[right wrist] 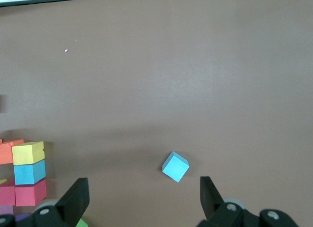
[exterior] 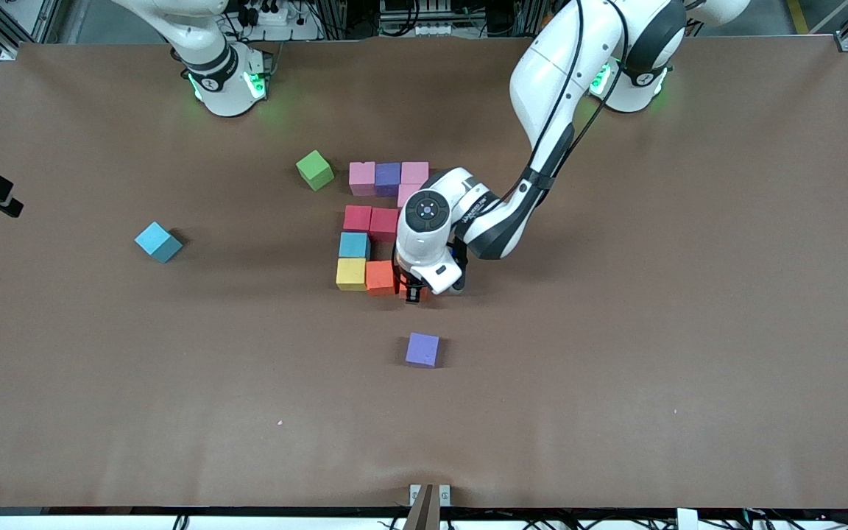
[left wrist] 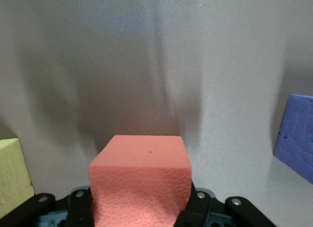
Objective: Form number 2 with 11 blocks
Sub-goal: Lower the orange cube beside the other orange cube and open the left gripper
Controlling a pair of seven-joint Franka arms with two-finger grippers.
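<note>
The number 2 (exterior: 383, 224) lies mid-table. Its row farthest from the front camera is pink (exterior: 362, 177), purple (exterior: 388, 177), pink (exterior: 414, 173), with another pink block (exterior: 408, 194) under it. Then come two red blocks (exterior: 370, 220), a light blue one (exterior: 354, 244), and yellow (exterior: 351, 273) and orange (exterior: 380, 277) nearest the camera. My left gripper (exterior: 414, 291) is shut on an orange block (left wrist: 142, 178), low at the table beside that orange one. My right gripper (right wrist: 142, 197) is open and empty, high over the right arm's end of the table.
A loose purple cube (exterior: 422, 350) lies nearer the front camera than the digit and shows in the left wrist view (left wrist: 298, 144). A loose light blue cube (exterior: 158, 241) lies toward the right arm's end. A green cube (exterior: 314, 170) sits beside the pink-purple row.
</note>
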